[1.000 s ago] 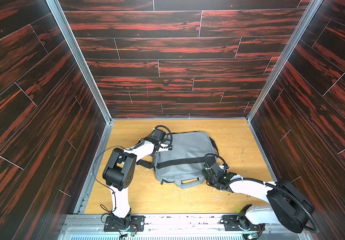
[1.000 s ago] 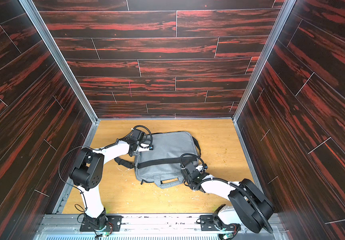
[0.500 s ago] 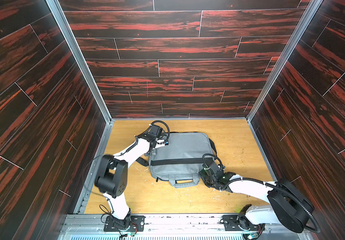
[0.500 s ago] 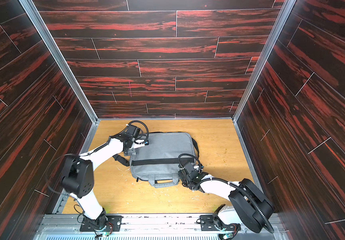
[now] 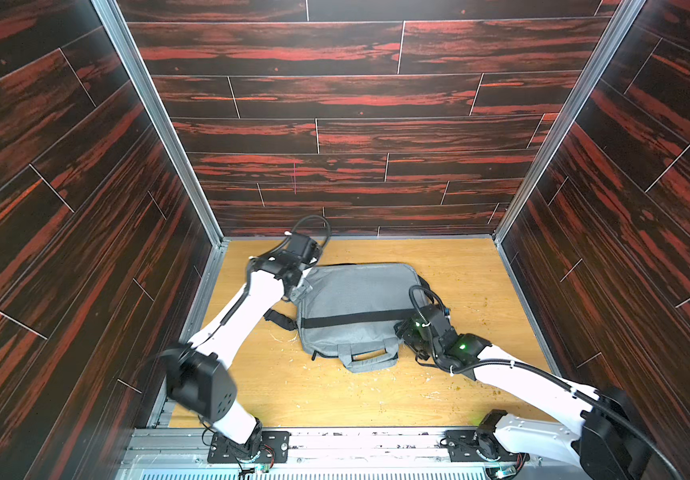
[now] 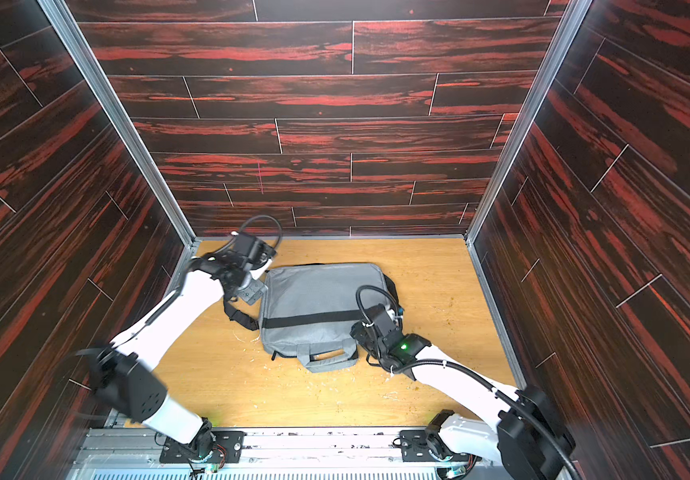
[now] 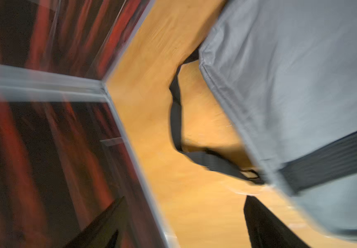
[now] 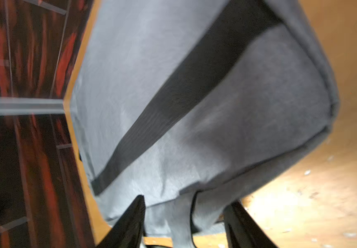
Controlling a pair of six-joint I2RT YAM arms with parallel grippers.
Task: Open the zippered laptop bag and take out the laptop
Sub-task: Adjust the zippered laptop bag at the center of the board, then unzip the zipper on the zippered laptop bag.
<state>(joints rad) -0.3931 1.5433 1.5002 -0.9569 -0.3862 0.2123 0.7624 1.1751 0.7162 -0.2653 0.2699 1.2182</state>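
Zippered laptop bag (image 5: 355, 303): grey, flat on tabletop (image 5: 459, 266), handles (image 5: 368, 357) toward robot base.
Left gripper (image 7: 184, 199): released, empty, beside bag's far left corner.
Right gripper (image 8: 187, 199): released, fingers raised above bag's near right corner.

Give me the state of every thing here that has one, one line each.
bag, lying flat on the floor, no opening showing
handle, flat on the floor at the bag's near edge
shoulder strap, slack on the floor beside the bag
left hand, open, empty
right hand, open, raised above the bag, not gripping
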